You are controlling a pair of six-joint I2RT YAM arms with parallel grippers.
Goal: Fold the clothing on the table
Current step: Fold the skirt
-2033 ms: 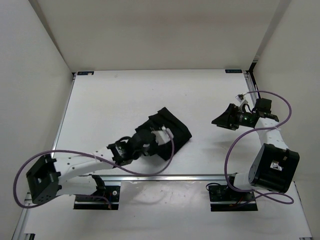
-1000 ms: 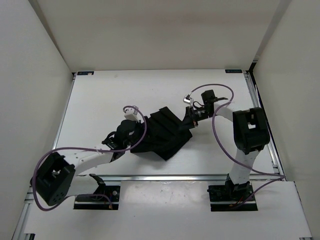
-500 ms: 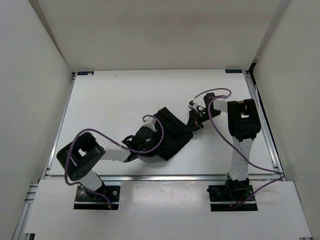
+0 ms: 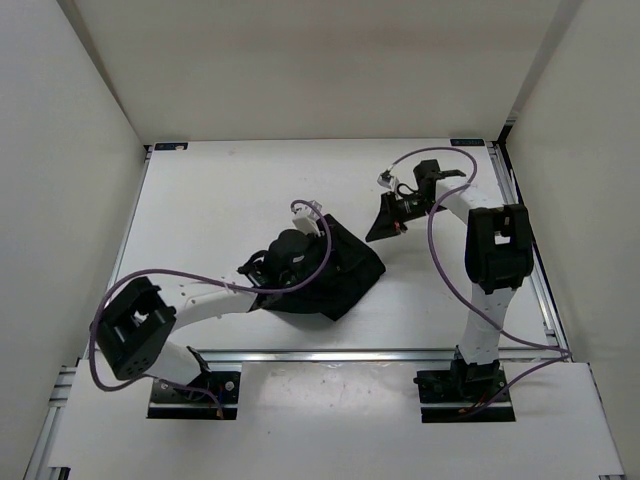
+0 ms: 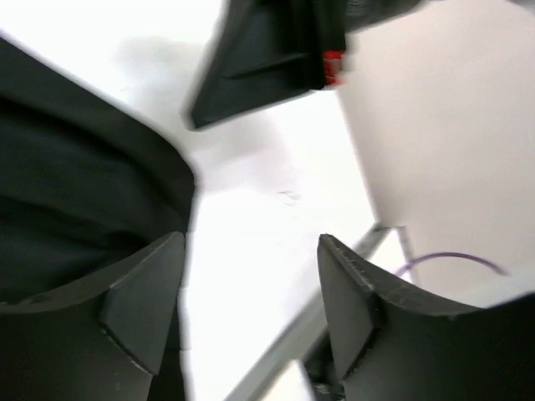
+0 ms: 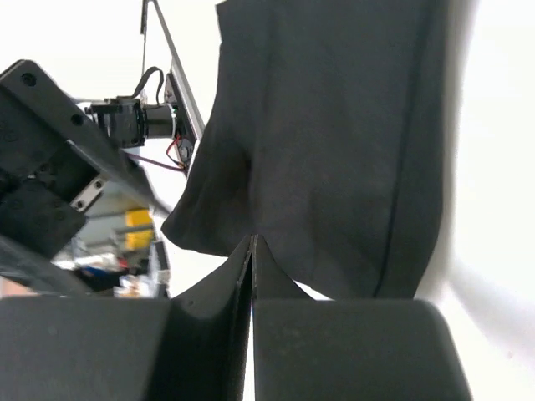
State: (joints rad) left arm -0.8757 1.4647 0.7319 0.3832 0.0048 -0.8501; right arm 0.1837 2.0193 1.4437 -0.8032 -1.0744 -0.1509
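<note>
The black clothing (image 4: pixel 345 272) lies bunched and folded on the white table (image 4: pixel 220 200), near its front middle. My left gripper (image 4: pixel 318 256) hovers over the garment's right part, jaws open. In the left wrist view the open gripper (image 5: pixel 251 242) frames bare table, with the clothing (image 5: pixel 75 192) at its left finger. My right gripper (image 4: pixel 383 222) sits just beyond the garment's upper right corner, apart from it. Seen from the right wrist, this gripper (image 6: pixel 252 239) is shut with nothing between its fingers, and the clothing (image 6: pixel 334 125) fills the view ahead.
White enclosure walls (image 4: pixel 80 150) stand on the left, back and right. A metal rail (image 4: pixel 330 352) runs along the table's front edge, with both arm bases in front of it. Purple cables (image 4: pixel 440 260) loop off each arm.
My left arm has swung up and right over the clothing, its jaws narrowing slightly. The right gripper has moved left toward the garment, now shut.
</note>
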